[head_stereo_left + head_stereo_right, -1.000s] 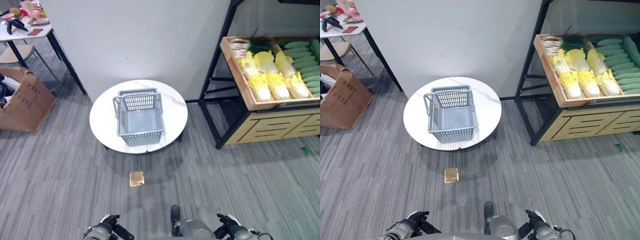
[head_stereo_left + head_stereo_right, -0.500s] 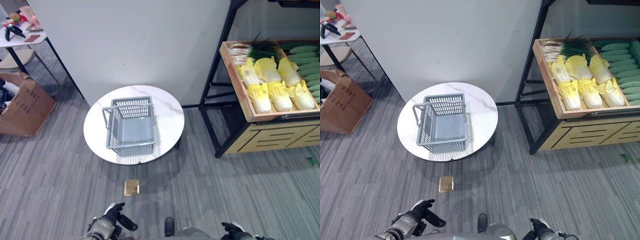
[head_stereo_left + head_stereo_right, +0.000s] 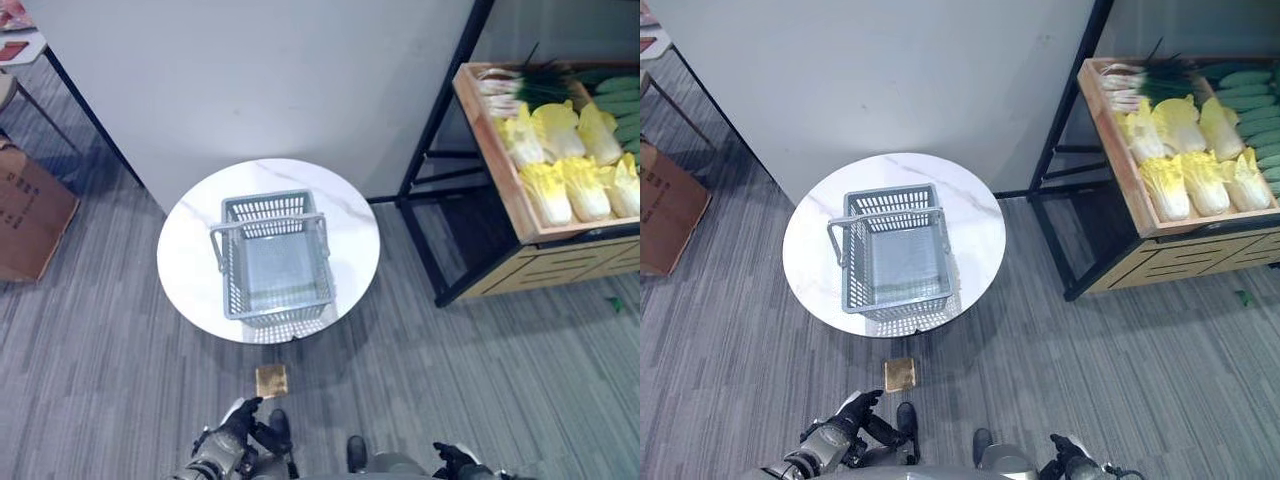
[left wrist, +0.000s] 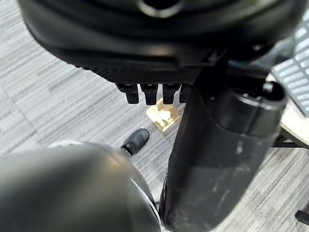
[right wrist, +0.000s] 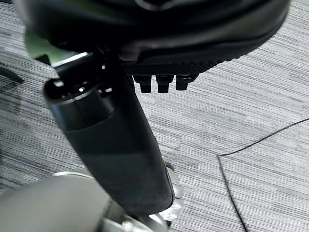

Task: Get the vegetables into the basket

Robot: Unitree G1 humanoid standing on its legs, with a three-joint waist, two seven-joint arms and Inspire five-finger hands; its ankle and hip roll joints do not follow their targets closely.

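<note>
Left hand (image 3: pixel 232 447) now nearer the basket (image 3: pixel 275 256), fingers released; right hand (image 3: pixel 452 459) cut off, fingers likewise released.

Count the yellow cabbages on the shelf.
6 cabbages in the wooden crate at the right: three in the back row, three in front. More may be hidden past the view's edge.

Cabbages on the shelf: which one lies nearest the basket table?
The front-left cabbage in the wooden crate, nearest the crate's front corner. The others lie further right or further back, away from the basket.
</note>
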